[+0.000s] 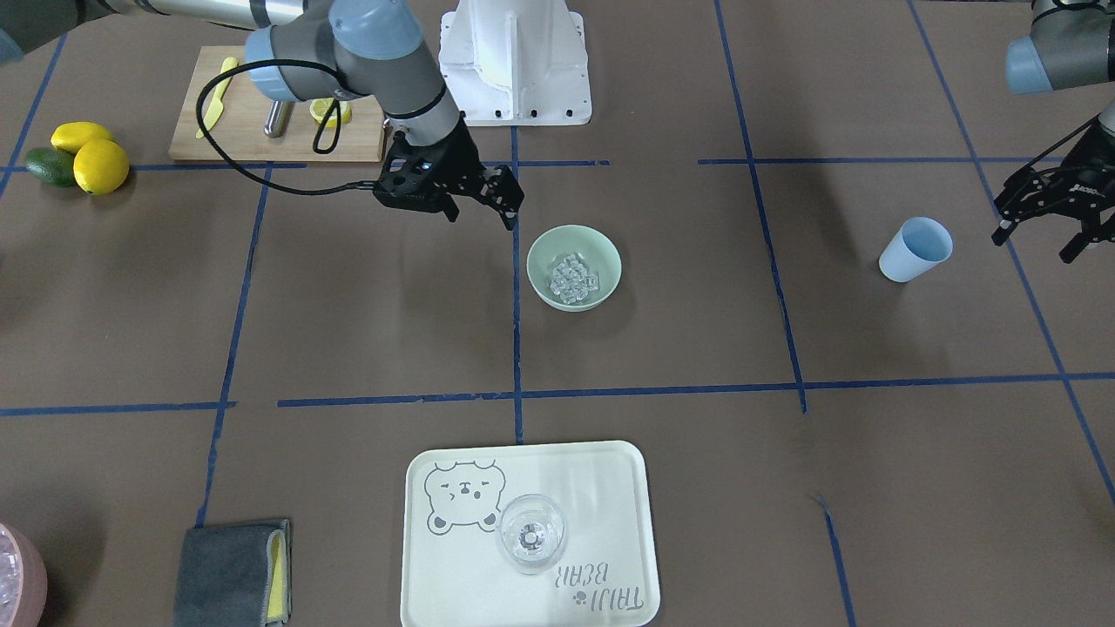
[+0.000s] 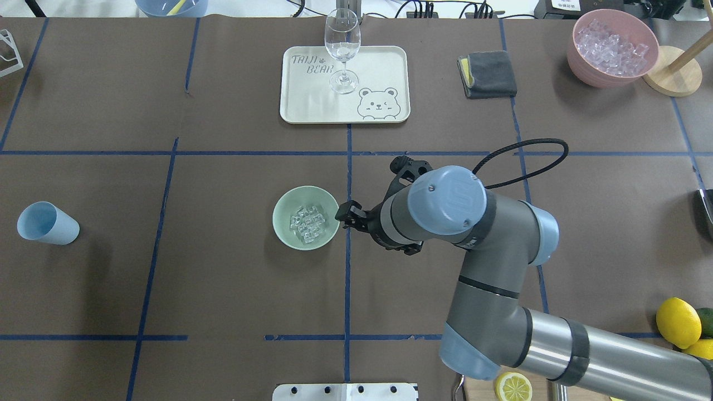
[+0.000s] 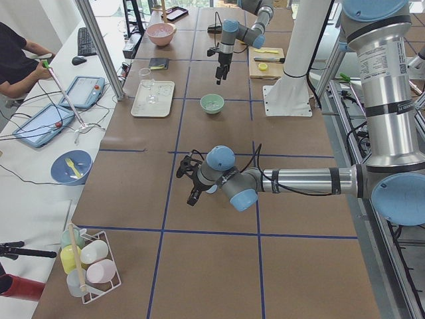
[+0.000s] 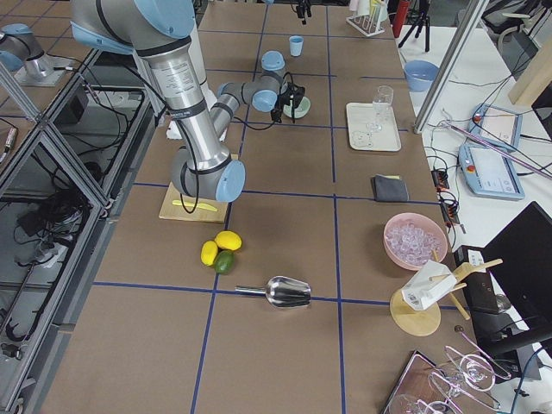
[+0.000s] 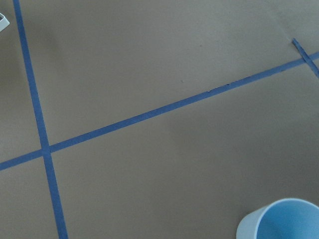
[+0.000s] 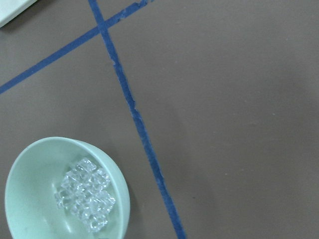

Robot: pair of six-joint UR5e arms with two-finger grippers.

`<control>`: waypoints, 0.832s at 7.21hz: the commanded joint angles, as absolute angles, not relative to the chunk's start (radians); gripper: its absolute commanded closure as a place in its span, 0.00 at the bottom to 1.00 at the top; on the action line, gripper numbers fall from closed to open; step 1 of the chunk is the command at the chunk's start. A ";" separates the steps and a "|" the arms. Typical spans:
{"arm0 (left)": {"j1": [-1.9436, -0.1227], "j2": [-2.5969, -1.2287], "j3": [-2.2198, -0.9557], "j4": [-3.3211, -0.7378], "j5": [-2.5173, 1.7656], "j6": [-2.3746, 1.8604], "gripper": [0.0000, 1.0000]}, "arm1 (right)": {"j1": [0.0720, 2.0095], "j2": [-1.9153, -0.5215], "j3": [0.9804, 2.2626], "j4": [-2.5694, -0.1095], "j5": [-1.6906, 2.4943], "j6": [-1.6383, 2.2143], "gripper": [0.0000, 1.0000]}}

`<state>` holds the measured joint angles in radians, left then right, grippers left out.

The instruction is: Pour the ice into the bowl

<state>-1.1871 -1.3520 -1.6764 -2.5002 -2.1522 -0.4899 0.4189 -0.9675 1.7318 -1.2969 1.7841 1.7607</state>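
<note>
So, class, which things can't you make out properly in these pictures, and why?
- Ice: clumped in the bowl, too small to count anywhere.
- Right gripper: overhead view, mostly hidden under its own arm.
- Blue cup: left wrist view, cut by the bottom edge.
- Pink container: front-facing view, cut by the corner.

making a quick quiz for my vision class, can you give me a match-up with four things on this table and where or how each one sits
Things:
1. ice
2. blue cup
3. wine glass
4. grey cloth

Places or states:
A. upright on the bear tray
B. standing upright, empty
C. heaped in the mint-green bowl
D. folded flat beside the tray

Pairs: 1-C, 2-B, 3-A, 4-D
</note>
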 commanded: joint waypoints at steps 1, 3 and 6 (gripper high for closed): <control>-1.207 -1.361 -1.683 -2.477 -2.157 -0.498 0.00 | 0.403 -0.855 1.579 -1.292 1.725 1.799 0.00; -1.210 -1.365 -1.683 -2.477 -2.160 -0.503 0.00 | 0.388 -0.845 1.555 -1.293 1.689 1.796 0.00; -1.212 -1.364 -1.686 -2.477 -2.160 -0.505 0.00 | 0.377 -0.835 1.519 -1.292 1.663 1.790 0.08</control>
